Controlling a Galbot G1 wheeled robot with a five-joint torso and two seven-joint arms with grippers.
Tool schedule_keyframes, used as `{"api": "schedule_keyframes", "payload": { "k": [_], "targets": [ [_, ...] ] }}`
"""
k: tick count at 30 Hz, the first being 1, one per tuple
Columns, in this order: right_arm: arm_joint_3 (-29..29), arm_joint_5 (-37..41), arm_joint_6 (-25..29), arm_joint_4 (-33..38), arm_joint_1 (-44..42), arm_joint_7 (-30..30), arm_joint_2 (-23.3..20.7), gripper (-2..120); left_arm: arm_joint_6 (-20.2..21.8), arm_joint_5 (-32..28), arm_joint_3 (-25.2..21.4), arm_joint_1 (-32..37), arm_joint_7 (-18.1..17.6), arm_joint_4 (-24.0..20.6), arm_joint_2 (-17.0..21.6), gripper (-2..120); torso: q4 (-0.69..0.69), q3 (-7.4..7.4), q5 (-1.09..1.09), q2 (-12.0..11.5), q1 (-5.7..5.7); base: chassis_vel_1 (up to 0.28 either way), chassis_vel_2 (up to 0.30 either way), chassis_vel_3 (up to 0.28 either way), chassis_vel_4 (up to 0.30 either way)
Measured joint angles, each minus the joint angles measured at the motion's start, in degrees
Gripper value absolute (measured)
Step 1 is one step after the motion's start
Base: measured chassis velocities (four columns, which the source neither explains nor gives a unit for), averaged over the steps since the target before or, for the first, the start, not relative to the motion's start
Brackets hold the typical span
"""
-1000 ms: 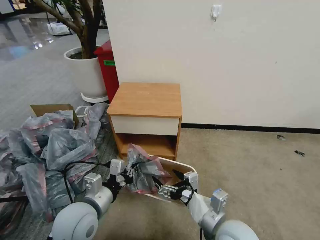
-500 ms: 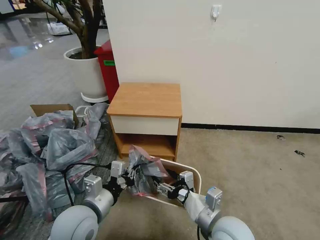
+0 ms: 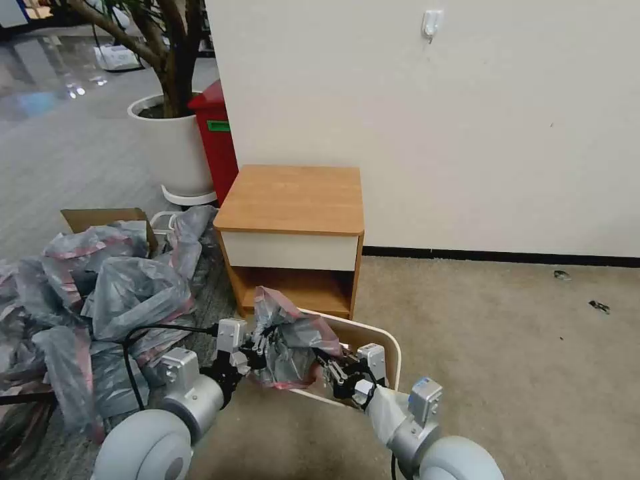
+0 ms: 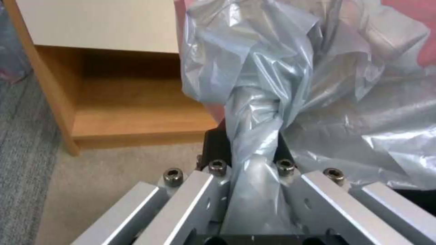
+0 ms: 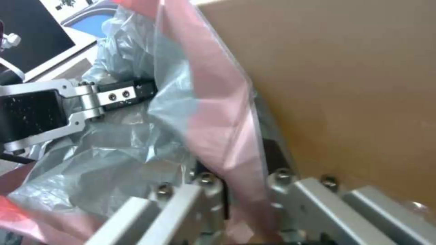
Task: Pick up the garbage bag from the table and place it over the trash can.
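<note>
Garbage bag (image 3: pixel 288 341) clamped by left gripper (image 3: pixel 257 347) and right gripper (image 3: pixel 341 371) over trash can (image 3: pixel 383 337); spread jaws apart, hook pink band past rim.

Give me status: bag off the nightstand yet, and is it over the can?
Pickup looks done: the table top is bare. In hand: the garbage bag is pinched by the left gripper and, by its pink band, the right gripper, bunched at the left end of the trash can. Left: spread the rim band over the can's rim.
</note>
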Motion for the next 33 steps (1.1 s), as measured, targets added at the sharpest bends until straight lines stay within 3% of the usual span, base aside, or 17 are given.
{"api": "schedule_keyframes", "payload": {
  "k": [2, 13, 20, 33],
  "targets": [
    [0.1, -0.4, 0.3, 0.0, -0.1, -0.2, 0.0, 0, 0.0, -0.2, -0.1, -0.3, -0.1, 0.2, 0.0, 4, 0.00, 0.00, 0.00, 0.0, 0.00, 0.000, 0.000, 0.000, 0.000],
    [-0.3, -2.4, 7.1, 3.5, -2.1, -4.6, -1.6, 0, 0.0, 0.3, 0.0, -0.4, 0.0, 1.4, 1.1, 4, 0.00, 0.00, 0.00, 0.0, 0.00, 0.000, 0.000, 0.000, 0.000],
    [4.1, 4.7, 8.8, 6.8, -0.1, -5.8, -3.3, 0, -0.2, 1.6, 1.0, 0.0, 0.4, 1.3, 2.3, 4, 0.00, 0.00, 0.00, 0.0, 0.00, 0.000, 0.000, 0.000, 0.000],
    [12.7, 14.1, 8.6, 5.5, 0.2, -3.8, -8.4, 0, -0.4, 0.5, -0.9, 0.6, 0.7, 0.1, 2.5, 4, 0.00, 0.00, 0.01, 0.0, 0.00, 0.000, 0.000, 0.000, 0.000]
  ]
}}
